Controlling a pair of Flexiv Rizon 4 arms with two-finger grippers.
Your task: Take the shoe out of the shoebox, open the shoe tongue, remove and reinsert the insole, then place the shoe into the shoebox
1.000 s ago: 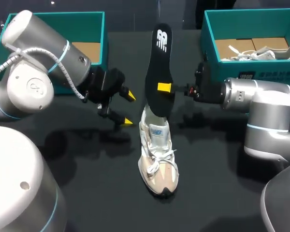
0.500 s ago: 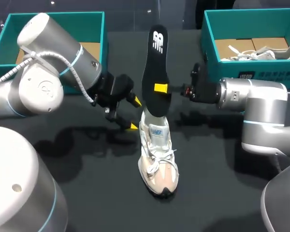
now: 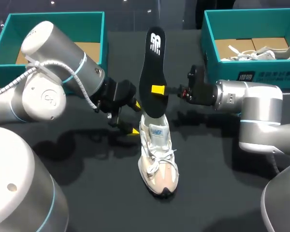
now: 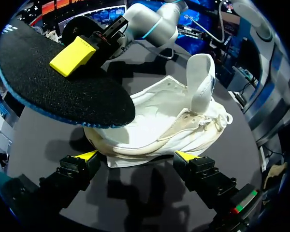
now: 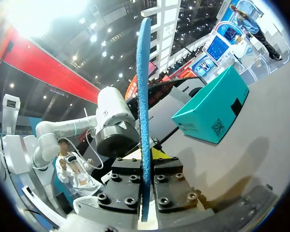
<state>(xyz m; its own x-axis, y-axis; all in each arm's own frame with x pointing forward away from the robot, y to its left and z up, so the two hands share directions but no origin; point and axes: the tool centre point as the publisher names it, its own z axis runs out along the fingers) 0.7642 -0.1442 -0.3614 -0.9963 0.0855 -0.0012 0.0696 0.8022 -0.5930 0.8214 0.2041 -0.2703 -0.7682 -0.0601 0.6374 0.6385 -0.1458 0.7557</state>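
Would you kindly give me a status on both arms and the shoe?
Right end effector shut on insole, upright over shoe. Left end effector open beside shoe. Tongue raised, nothing blocking.

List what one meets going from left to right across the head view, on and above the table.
left shoebox → left hand → insole → right shoebox. The shoe and the right hand overlap the insole, so I leave them out.

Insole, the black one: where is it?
In the head view, the insole stands upright mid-table, pinched by the right gripper, its lower end at the sneaker.
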